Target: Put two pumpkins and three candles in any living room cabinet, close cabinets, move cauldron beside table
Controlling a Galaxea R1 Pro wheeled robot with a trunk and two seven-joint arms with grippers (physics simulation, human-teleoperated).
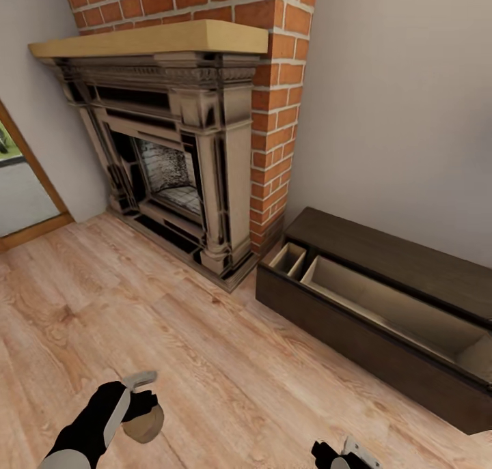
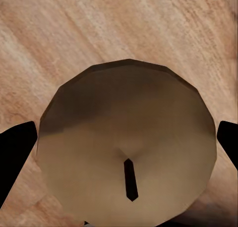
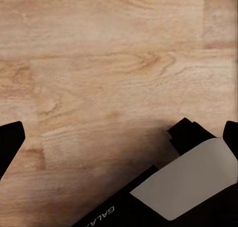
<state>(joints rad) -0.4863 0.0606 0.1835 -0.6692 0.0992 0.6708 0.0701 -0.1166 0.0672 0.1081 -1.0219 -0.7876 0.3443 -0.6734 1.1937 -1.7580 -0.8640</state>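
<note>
I've got the left gripper (image 1: 140,404) clamped on a candle (image 1: 145,422) – cabinet (image 1: 355,332) drawer open ahead; right gripper (image 1: 342,455) state – can't tell.

The head camera looks forward and down from standing height over the wood floor (image 1: 205,346) toward the fireplace (image 1: 178,162) and cabinet (image 1: 383,305). The left wrist camera points straight down, very near a candle (image 2: 129,147). The right wrist camera looks down close over the same floor (image 3: 109,68).
</note>
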